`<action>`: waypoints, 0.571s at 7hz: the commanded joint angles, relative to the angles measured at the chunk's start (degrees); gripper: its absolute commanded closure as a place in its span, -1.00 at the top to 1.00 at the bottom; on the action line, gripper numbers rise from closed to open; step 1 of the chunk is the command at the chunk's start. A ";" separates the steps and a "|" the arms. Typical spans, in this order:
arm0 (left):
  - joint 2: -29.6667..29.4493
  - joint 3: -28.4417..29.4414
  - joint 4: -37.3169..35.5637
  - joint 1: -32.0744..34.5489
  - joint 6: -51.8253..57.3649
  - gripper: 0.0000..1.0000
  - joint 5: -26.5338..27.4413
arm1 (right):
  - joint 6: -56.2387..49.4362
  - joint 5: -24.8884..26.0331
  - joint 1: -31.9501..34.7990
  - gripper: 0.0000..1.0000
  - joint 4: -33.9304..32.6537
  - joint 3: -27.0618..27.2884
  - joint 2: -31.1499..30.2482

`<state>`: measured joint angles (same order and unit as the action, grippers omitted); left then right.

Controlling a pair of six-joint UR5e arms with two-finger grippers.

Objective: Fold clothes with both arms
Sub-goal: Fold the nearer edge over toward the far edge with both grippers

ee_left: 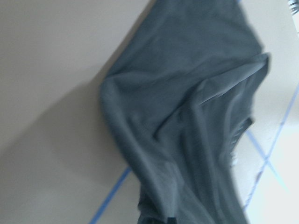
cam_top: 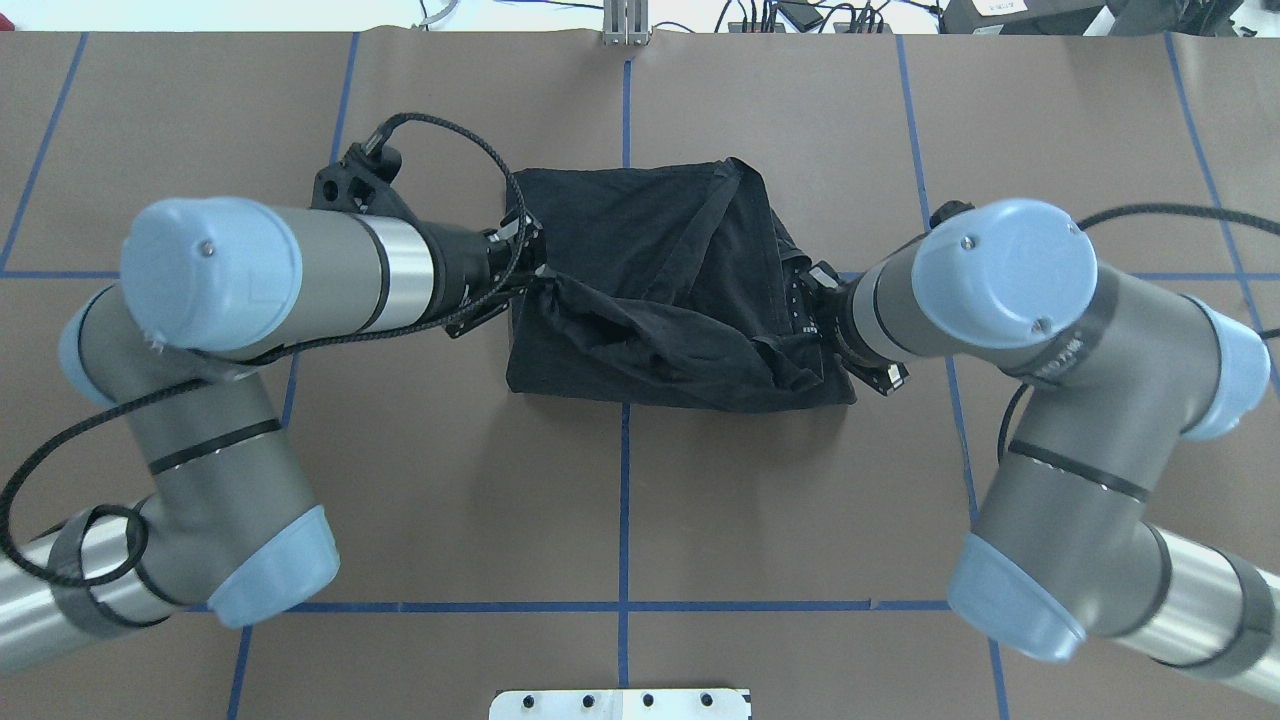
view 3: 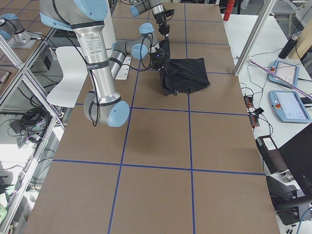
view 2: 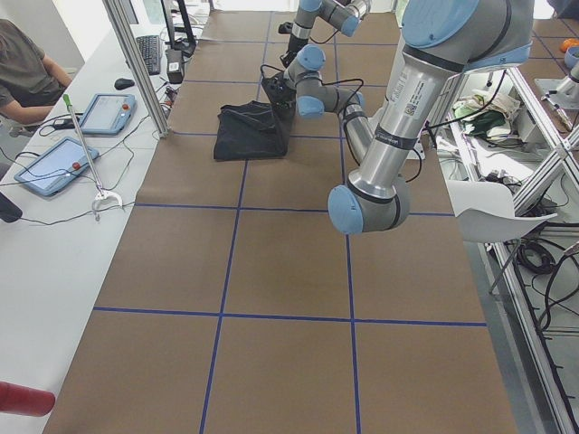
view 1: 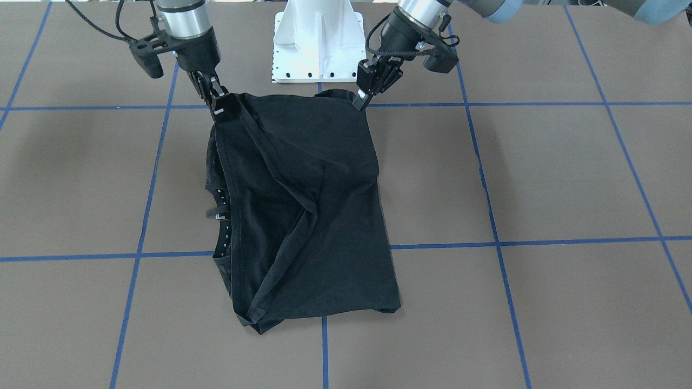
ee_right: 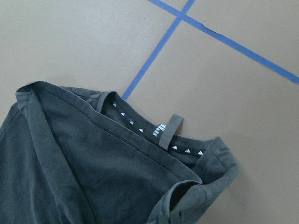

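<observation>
On the brown table [cam_top: 620,500], my left arm [cam_top: 210,270] and right arm [cam_top: 1010,280] reach to the black T-shirt [view 1: 324,216], which lies half folded in the middle. The left gripper [view 1: 360,100] and right gripper [view 1: 218,108] each look pinched tight on a corner of the edge nearest the robot. I think I should lift both corners evenly and carry them together to the far edge, so the cloth lands flat. I see no box or basket.
</observation>
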<state>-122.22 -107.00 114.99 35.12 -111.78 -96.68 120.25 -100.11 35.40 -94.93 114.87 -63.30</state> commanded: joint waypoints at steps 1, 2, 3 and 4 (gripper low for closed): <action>-5.64 14.63 3.02 6.51 6.02 -1.00 -1.23 | -8.24 -4.64 6.85 -1.00 0.53 -18.10 11.04; -8.45 26.02 10.09 8.71 7.62 -0.95 -1.14 | -11.93 -6.40 9.49 -1.00 7.06 -31.59 17.88; -13.26 40.49 18.52 10.30 11.46 0.59 -0.96 | -14.23 -7.11 11.34 0.97 18.26 -46.16 22.65; -16.27 45.68 20.78 12.41 13.15 0.98 -0.88 | -17.91 -7.81 13.19 1.00 23.77 -60.41 31.57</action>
<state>-134.42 -70.93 130.80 45.15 -101.33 -97.67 106.36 -106.92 46.25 -79.38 71.40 -40.84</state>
